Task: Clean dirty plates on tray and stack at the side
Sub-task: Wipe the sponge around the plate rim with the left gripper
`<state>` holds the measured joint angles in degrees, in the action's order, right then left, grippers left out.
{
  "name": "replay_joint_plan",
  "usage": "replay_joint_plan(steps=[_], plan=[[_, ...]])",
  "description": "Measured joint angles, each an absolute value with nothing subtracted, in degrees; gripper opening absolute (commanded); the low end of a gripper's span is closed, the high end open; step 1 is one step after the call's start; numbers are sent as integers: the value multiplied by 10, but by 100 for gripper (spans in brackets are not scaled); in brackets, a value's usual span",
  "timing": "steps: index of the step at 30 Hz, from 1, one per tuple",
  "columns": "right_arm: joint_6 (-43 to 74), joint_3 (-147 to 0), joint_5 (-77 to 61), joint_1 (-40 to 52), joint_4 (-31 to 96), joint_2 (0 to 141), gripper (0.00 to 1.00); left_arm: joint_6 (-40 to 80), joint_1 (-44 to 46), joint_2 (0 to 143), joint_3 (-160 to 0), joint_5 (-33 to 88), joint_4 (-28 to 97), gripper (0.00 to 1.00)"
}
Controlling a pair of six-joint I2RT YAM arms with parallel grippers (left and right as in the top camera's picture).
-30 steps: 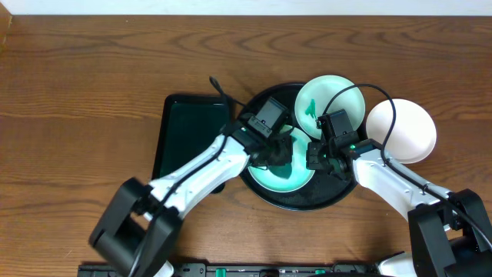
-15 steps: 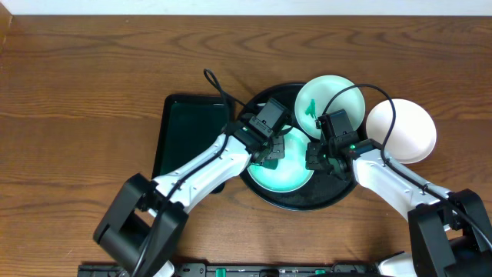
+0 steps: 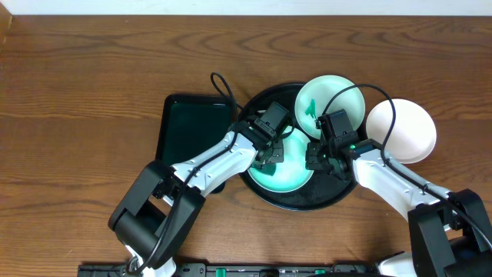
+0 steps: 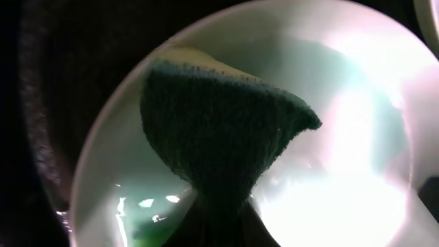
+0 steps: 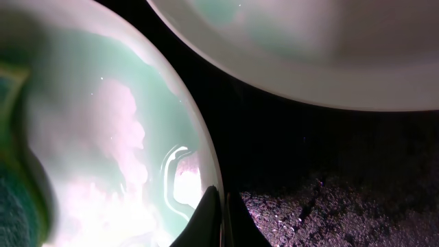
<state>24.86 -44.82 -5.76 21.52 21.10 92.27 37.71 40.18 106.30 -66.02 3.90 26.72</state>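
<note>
Three plates in play; one under work.

- Left of the left claw: small rectangular dark green tray, bare, apart from the work.
- Left claw: pressed together on a dark green scouring sponge, which hangs off its tips onto the glossy pale mint round plate directly below it. Judgement: a wiping stroke, with the sponge face down to scrub.
- That plate sits inside the large round black glossy tray, between the two claws.
- Right claw: tips pressed together, down at the plate's right rim. Probably bracing the plate against sliding; cannot tell whether it touches.
- Behind the right claw: second plate, green smear visible, not yet cleaned.
- Right of the right claw, off the black tray: white plate, likely the start of the stack.
</note>
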Motion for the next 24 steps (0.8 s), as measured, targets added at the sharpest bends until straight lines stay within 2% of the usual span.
replay_joint_plan(steps=[13, 24], plan=[[248, -448, -58, 215, 211, 923, 1, 377, 444, 1063, -660, 83, 260, 7], [249, -448, -60, 215, 211, 923, 1, 377, 439, 1035, -659, 88, 276, 7]])
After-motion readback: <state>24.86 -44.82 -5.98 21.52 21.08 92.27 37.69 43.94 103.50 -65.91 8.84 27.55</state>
